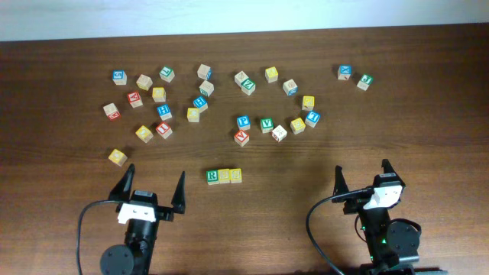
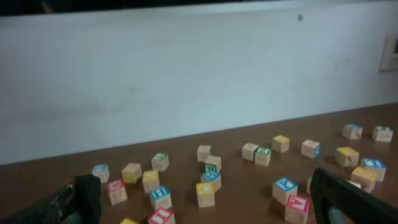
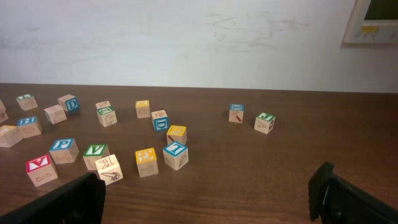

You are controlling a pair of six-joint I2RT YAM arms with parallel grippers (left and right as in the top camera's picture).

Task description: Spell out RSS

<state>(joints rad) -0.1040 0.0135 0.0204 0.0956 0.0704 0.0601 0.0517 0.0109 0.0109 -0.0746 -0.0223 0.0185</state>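
Three letter blocks stand in a row at the table's front middle: a green R block [image 1: 212, 176], then two yellow blocks [image 1: 224, 176] [image 1: 235, 175] touching it on the right. My left gripper [image 1: 153, 188] is open and empty, left of the row and near the front edge. My right gripper [image 1: 363, 176] is open and empty at the front right. In the left wrist view [image 2: 202, 199] and the right wrist view [image 3: 208, 193] the fingers are spread wide with nothing between them. The row is out of both wrist views.
Many loose letter blocks lie scattered across the far half of the table [image 1: 46, 168], in a left cluster [image 1: 159, 94] and a right cluster [image 1: 267, 124]. A lone yellow block [image 1: 117, 156] sits at left. Two blocks [image 1: 346, 72] lie far right.
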